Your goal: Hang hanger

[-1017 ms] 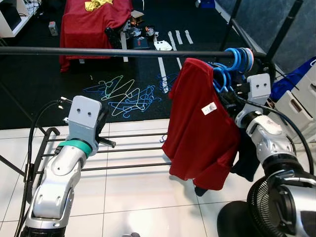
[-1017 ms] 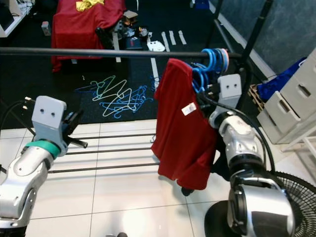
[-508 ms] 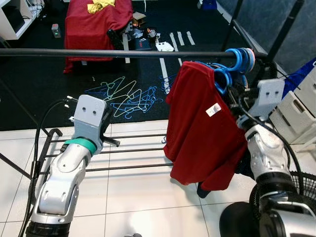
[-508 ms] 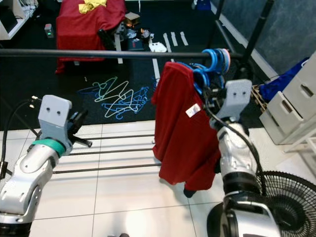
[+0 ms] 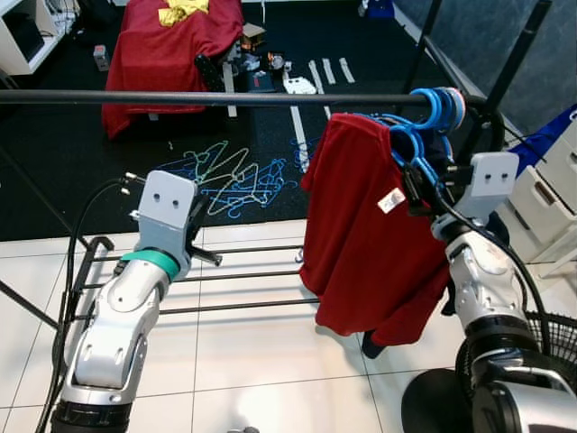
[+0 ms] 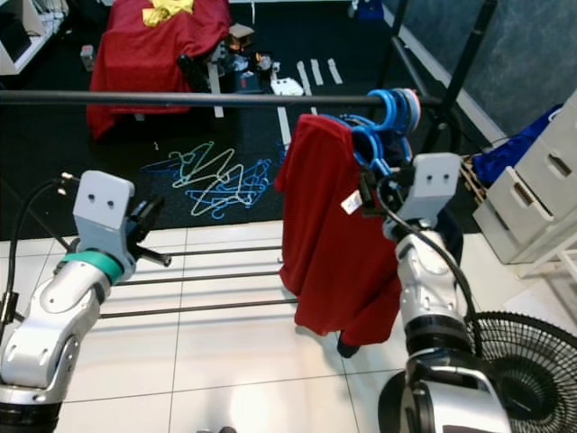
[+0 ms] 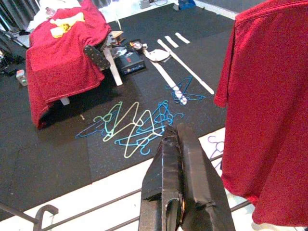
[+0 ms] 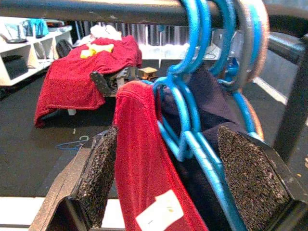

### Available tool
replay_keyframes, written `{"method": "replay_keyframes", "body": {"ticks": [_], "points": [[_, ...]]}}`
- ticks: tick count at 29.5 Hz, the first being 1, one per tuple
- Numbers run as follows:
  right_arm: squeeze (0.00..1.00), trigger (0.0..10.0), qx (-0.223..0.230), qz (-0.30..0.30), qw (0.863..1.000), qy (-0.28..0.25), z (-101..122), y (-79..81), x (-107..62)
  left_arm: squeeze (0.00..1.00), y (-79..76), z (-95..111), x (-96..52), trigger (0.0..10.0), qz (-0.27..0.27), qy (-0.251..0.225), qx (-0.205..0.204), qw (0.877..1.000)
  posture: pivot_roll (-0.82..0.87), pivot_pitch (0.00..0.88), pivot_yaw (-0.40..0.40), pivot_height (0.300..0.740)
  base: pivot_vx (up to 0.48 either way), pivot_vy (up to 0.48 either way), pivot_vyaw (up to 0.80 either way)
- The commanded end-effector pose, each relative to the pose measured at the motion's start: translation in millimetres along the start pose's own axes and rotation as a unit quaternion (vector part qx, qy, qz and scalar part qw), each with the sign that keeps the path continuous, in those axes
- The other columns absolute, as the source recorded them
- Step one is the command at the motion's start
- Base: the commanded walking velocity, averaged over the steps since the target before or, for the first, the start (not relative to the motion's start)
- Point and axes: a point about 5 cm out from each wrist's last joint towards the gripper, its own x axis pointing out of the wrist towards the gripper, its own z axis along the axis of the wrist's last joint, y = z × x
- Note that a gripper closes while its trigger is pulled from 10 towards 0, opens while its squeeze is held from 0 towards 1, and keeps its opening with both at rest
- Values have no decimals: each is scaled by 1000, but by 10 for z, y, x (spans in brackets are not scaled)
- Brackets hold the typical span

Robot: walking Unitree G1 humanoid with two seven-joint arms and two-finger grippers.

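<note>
While your right gripper (image 8: pixel 168 185) gapes wide around the red shirt (image 5: pixel 370 244) and its blue hanger (image 8: pixel 185 120), hooked near the rail's (image 5: pixel 180 97) right end, your left gripper (image 7: pixel 180 173) stays pinched narrow, empty.

Glossy white floor tiles (image 5: pixel 243 361) meet a black carpet (image 5: pixel 54 171) strewn with loose blue and pale-green wire hangers (image 5: pixel 225 176). A bench draped in red cloth (image 5: pixel 162 45) stands further back. A black mesh floor fan (image 6: pixel 532 361) sits near white drawers (image 6: pixel 541 180).
</note>
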Motion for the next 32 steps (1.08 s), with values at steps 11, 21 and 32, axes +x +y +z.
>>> {"method": "replay_keyframes", "body": {"ticks": [11, 21, 32], "points": [[0, 10000, -92, -6, 991, 97, -191, -41, 47, 0, 6, -29, -6, 10000, -3, 5, -2, 1000, 57, 78, 118, 740, 0, 0, 0], [0, 10000, -186, -38, 980, 52, 42, -142, 136, 0, -4, -34, -31, 10000, -4, 7, -2, 1000, 57, 83, 123, 740, 0, 0, 0], [0, 10000, -183, -17, 982, 43, 41, -74, 159, 0, -8, -38, -47, 10000, -6, 7, -2, 1000, 63, 83, 122, 740, 0, 0, 0]]}}
